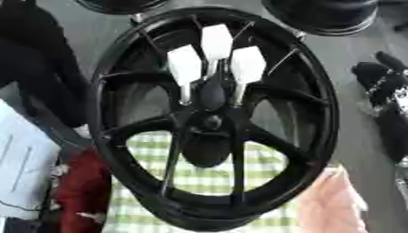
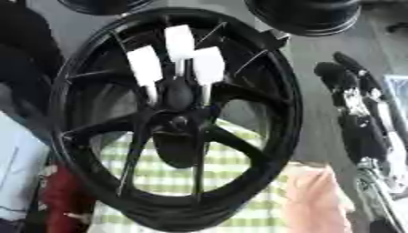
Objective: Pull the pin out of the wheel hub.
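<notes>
A black spoked wheel hub (image 1: 211, 123) stands tilted and fills the middle of both views. Three white flat-headed pins (image 1: 216, 42) on thin silver shafts stick up from around its centre, side by side. My right hand (image 2: 350, 79) is off to the right of the rim, apart from it, with its dark fingers straight and pointing up. A black shape (image 1: 32, 68) at the left edge, beside the rim, looks like a person in dark clothes. A pink cloth lies at the lower right rim.
A green-and-white checked cloth (image 1: 199, 177) shows through the spokes. Two other black wheels (image 1: 323, 16) lie at the far edge. A red object (image 1: 79, 191) and a white sheet (image 1: 20, 168) sit at the lower left. Grey floor runs along the right.
</notes>
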